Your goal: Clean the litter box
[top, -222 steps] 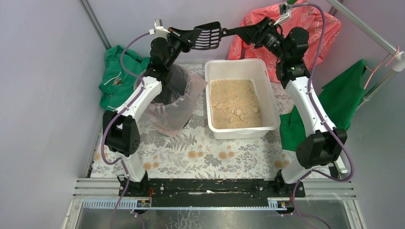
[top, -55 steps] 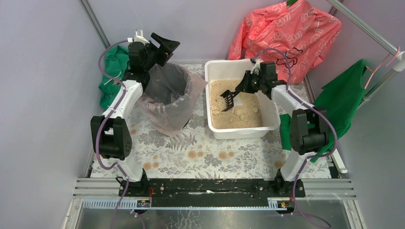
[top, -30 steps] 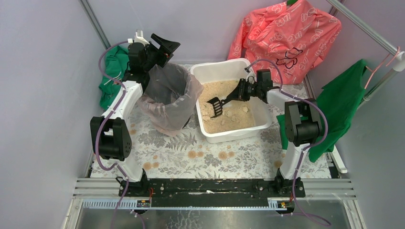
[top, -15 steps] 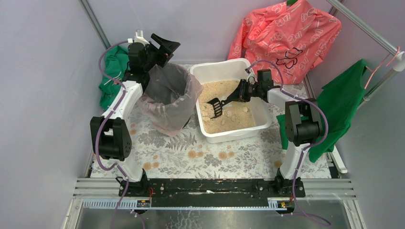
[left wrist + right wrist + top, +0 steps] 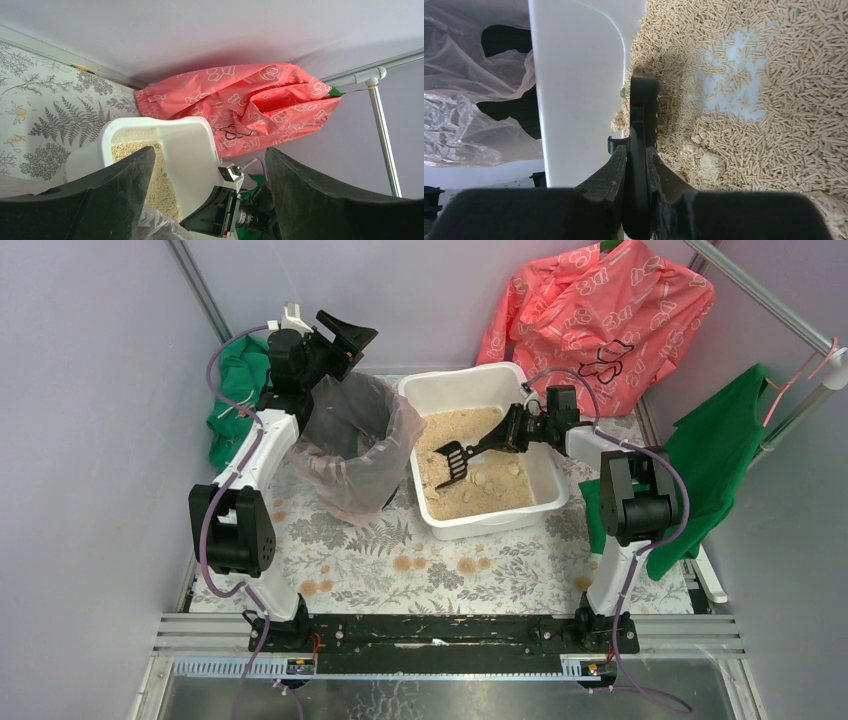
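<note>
White plastic forms the litter box (image 5: 466, 390), which sits on the floral counter (image 5: 400, 560) directly beneath the right tool (image 5: 508, 434). That tool's jaws are pinched tight on the handle of a black scoop (image 5: 452, 460). The scoop's slotted head reaches ahead of the tool, low over the tan litter (image 5: 774, 125) and close to the box wall nearest the bin; whether it touches the litter cannot be told. Pale clumps (image 5: 709, 162) lie just beside the scoop. The left tool (image 5: 348, 338) hangs with its jaws spread wide and nothing between them, above the far rim of the bag-lined black bin (image 5: 350, 445), with the box off to its right.
</note>
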Robot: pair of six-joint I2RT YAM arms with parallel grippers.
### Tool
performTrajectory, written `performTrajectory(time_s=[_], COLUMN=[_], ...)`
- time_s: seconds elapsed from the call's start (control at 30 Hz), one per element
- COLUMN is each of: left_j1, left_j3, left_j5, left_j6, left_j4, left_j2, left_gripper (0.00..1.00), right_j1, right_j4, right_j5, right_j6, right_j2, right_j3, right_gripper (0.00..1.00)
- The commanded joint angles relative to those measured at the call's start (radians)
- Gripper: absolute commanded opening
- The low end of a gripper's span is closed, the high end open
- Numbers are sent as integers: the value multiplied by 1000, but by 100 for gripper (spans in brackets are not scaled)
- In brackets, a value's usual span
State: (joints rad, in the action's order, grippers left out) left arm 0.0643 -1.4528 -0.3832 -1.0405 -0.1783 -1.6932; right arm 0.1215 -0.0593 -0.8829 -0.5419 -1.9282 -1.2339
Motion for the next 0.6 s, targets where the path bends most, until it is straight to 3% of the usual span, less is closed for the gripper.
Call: performTrajectory(time_s=[0.0,0.07,0.27,0.4,0.57], left_j1=[-12,-12,-12,-12,-12], left_j3=[-2,0,4,4,-2], left_j5=[-19,-19,-19,-18,-18], left_j6=[2,2,2,3,3], left_j4=[-55,-55,-52,-48,-43], left_j2=[19,20,21,17,8], left_gripper=[89,89,89,88,88], right_j1=[-19,-19,-14,-3,56], right_j4=[-94,-67,303,365,371], right_j5=[-70,-46,165,254,250], right_j6=[-93,-56,236,316,331], right_j2=[48,54,77,97,48], right_j3=[25,15,-135,-196,-196], right_gripper=[0,0,0,0,0])
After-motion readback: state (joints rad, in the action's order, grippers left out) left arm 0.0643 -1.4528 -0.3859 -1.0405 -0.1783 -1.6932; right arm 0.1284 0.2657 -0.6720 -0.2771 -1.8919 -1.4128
